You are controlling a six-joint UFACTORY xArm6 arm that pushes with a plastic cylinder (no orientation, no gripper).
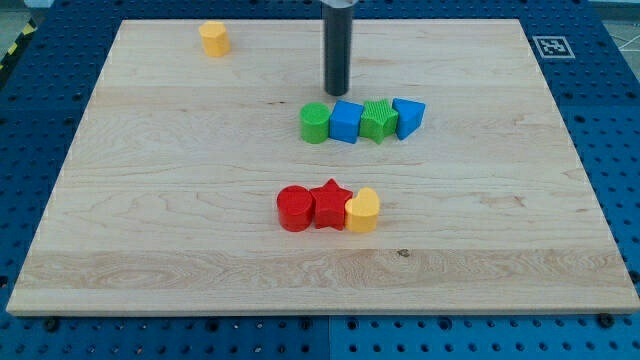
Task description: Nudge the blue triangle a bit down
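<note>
Seemingly, nothing of the nudge has been done yet: the blue triangle (pixel 408 116) is seen at the right end of a touching row, beside the green star-like block (pixel 376 121), the blue cube (pixel 345 122) and the green cylinder (pixel 315 123), toward the view's top on the desk (pixel 150 230). The tool, a plain rod with nothing to open or close, is held with its tip (pixel 336 92) just behind the blue cube, apart from the triangle. Repositioning above the triangle is judged necessary. The triangle appears small, wedge-shaped, glossy blue.
</note>
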